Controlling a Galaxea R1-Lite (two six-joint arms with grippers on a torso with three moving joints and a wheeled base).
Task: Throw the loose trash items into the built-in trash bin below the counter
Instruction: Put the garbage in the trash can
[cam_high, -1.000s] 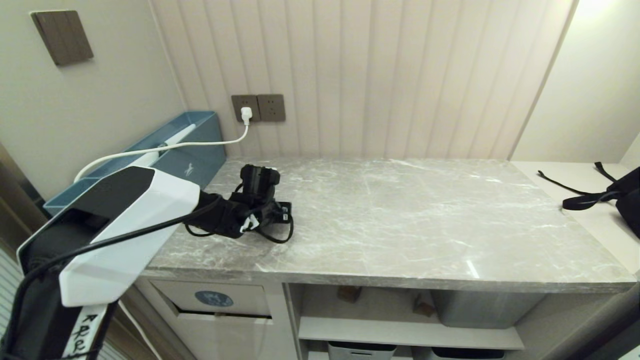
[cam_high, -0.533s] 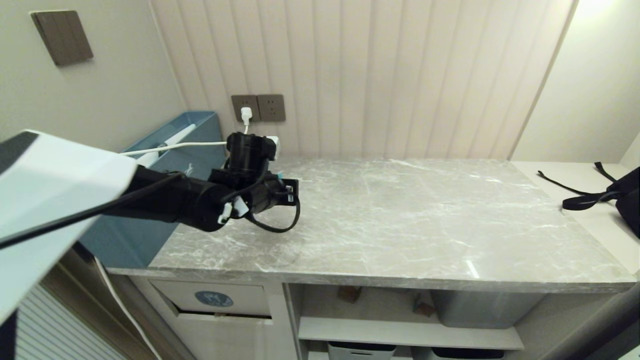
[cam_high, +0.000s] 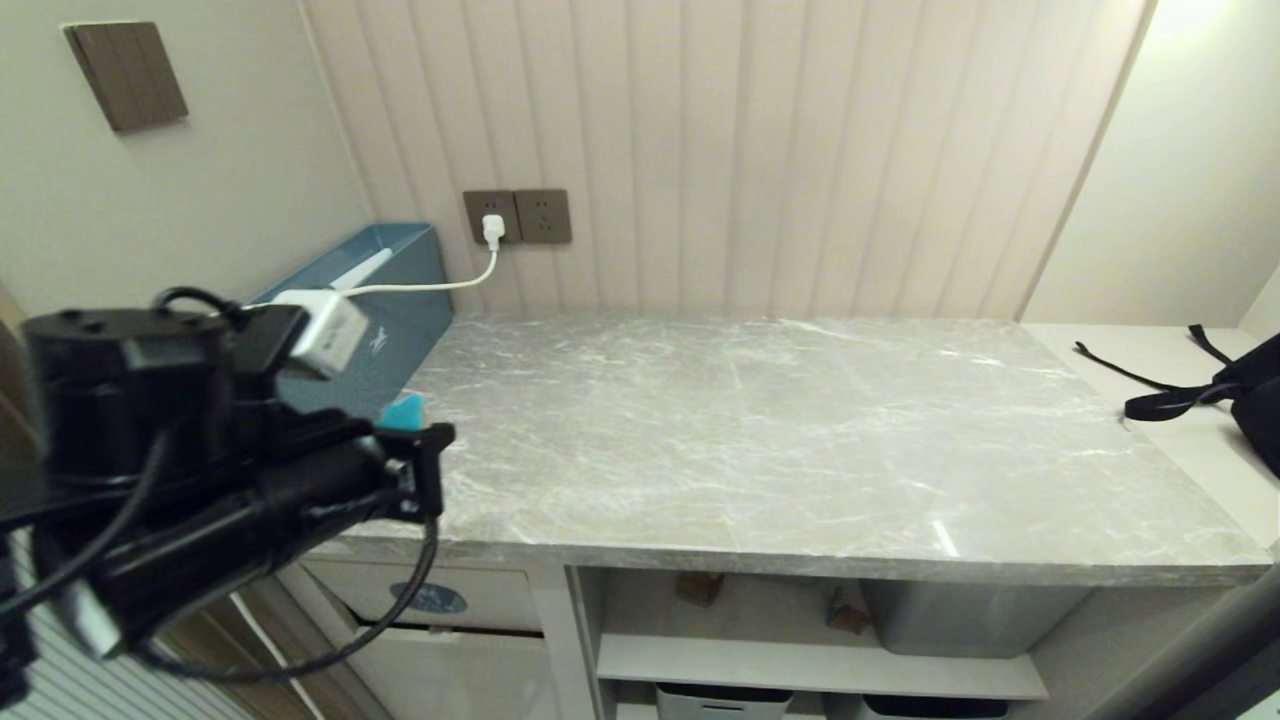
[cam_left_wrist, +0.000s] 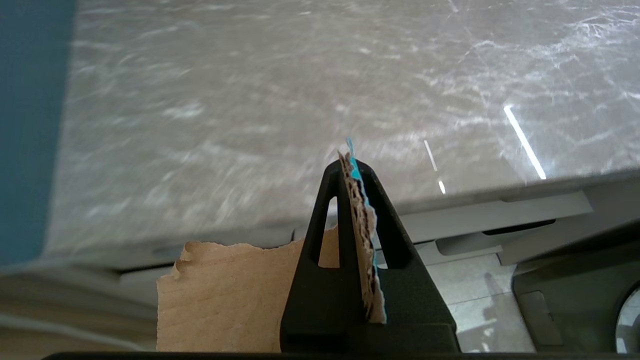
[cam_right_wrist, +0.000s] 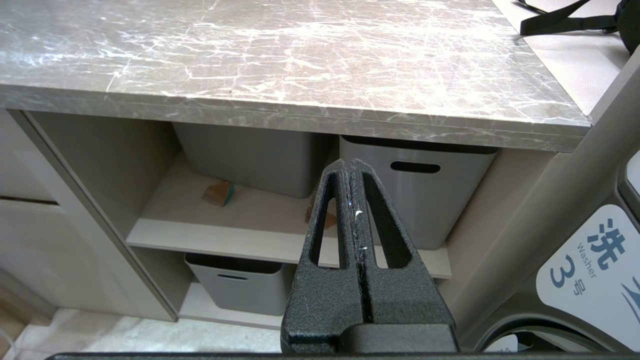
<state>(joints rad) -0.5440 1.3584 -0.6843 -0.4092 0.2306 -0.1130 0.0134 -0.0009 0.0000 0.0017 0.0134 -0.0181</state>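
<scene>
Cardboard scrap (cam_left_wrist: 360, 220) with a teal face sits pinched on edge in my left gripper (cam_left_wrist: 356, 167), above the counter (cam_high: 800, 430) front, so it can drop to the bin flap (cam_high: 430, 598) below. My right gripper (cam_right_wrist: 352, 165), pressed together and empty, hangs parked.

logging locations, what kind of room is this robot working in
Probably a laundry or utility nook: a marble-look counter, grey storage tubs on shelves beneath, and a panel marked Washer beside it.
</scene>
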